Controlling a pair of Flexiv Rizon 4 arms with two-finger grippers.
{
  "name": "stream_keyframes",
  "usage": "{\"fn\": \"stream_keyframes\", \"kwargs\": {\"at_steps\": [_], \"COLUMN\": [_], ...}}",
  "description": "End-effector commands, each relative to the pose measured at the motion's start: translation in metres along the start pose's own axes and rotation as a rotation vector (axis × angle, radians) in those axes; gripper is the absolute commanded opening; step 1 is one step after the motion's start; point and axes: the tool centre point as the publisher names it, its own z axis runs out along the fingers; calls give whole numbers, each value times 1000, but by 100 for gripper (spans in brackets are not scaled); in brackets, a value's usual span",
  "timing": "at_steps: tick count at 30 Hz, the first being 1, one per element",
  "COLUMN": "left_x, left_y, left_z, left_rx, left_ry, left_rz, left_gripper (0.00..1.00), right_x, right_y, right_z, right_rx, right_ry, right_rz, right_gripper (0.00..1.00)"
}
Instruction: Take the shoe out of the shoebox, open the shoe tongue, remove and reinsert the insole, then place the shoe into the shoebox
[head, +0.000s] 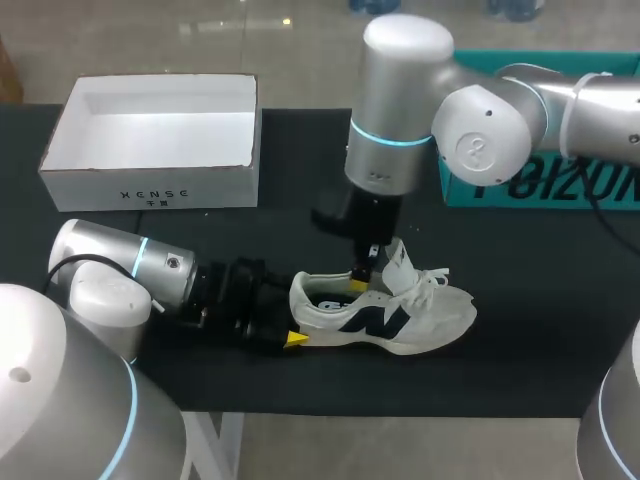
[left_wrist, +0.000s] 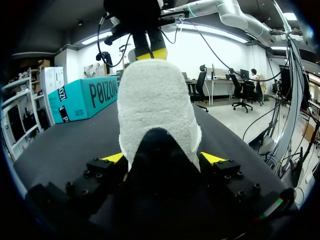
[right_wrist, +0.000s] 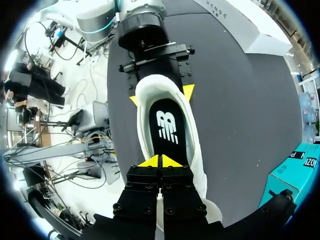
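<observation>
Left claw (left_wrist: 162, 159), lower left, clamped on the heel of the sneaker (head: 400, 318), upright on the counter (head: 520, 350), lower centre. Right claw (right_wrist: 160, 161) tips together at the shoe mouth over the insole (right_wrist: 167, 125); pinching unclear. White shoebox (head: 150, 185), upper left, holds nothing. Likely mid-task: shoe out, tongue raised, reboxing remains.
</observation>
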Motion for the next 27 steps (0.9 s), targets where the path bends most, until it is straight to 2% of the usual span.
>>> {"fn": "stream_keyframes", "kwargs": {"at_steps": [1,12,27], "left_x": [0,0,0], "left_y": [5,5,5], "left_z": [2,2,2], "left_rx": [-1,-1,-1], "left_ry": [0,0,0], "left_rz": [0,0,0], "left_gripper": [0,0,0], "right_x": [-5,-22,-33], "right_y": [2,5,7], "right_z": [2,20,38], "right_rx": [12,45,85], "right_ry": [-7,-13,-37], "right_rz": [13,43,96], "right_gripper": [0,0,0]}}
